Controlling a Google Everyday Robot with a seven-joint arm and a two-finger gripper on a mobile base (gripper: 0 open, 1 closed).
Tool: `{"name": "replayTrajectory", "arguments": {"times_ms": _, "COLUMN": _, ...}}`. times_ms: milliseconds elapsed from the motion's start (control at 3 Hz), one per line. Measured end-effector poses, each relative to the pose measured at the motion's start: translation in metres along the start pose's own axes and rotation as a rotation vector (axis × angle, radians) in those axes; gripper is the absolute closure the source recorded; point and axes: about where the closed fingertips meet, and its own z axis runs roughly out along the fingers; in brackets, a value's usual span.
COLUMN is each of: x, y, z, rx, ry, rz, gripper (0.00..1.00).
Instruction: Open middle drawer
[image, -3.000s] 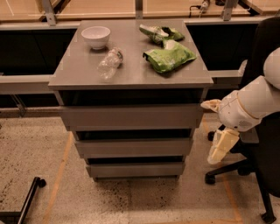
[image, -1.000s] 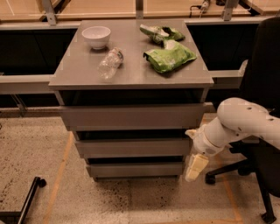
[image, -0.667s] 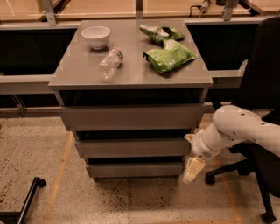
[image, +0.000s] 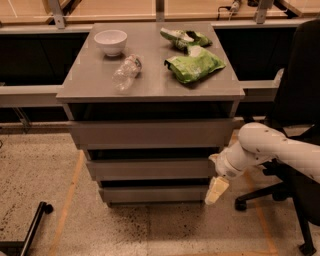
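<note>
The grey cabinet has three stacked drawers. The middle drawer (image: 152, 168) has a plain flat front of medium height and sits closed, below the taller top drawer (image: 150, 132) and above the short bottom drawer (image: 152, 194). My gripper (image: 217, 189) hangs from the white arm (image: 270, 150) at the cabinet's right front corner. Its cream fingers (image: 216, 191) point down beside the right end of the bottom drawer, just below the middle drawer's right end. It holds nothing that I can see.
On the cabinet top lie a white bowl (image: 110, 41), a clear plastic bottle (image: 126, 72) and two green snack bags (image: 194, 63). A black office chair (image: 295, 125) stands close on the right. A black caster leg (image: 30, 230) is on the floor at lower left.
The arm has swung left from beside the chair to the cabinet's right front corner, and the gripper has come down to the level of the lower drawers. The drawers have not moved.
</note>
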Motion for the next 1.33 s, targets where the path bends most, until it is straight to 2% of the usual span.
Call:
{"name": "replayTrajectory", "arguments": {"times_ms": 333, "x": 0.001, "y": -0.001, "z": 0.001, "rx": 0.005, "ry": 0.003, "rz": 0.009, "gripper": 0.00}}
{"name": "replayTrajectory", "arguments": {"times_ms": 667, "x": 0.009, "y": -0.001, "z": 0.009, "rx": 0.039, "ry": -0.015, "rz": 0.065, "gripper": 0.00}}
{"name": "replayTrajectory", "arguments": {"times_ms": 1000, "x": 0.016, "y": -0.013, "z": 0.022, "rx": 0.077, "ry": -0.064, "rz": 0.111, "gripper": 0.00}}
{"name": "replayTrajectory", "arguments": {"times_ms": 1333, "x": 0.022, "y": -0.037, "z": 0.044, "rx": 0.096, "ry": -0.097, "rz": 0.127, "gripper": 0.00}}
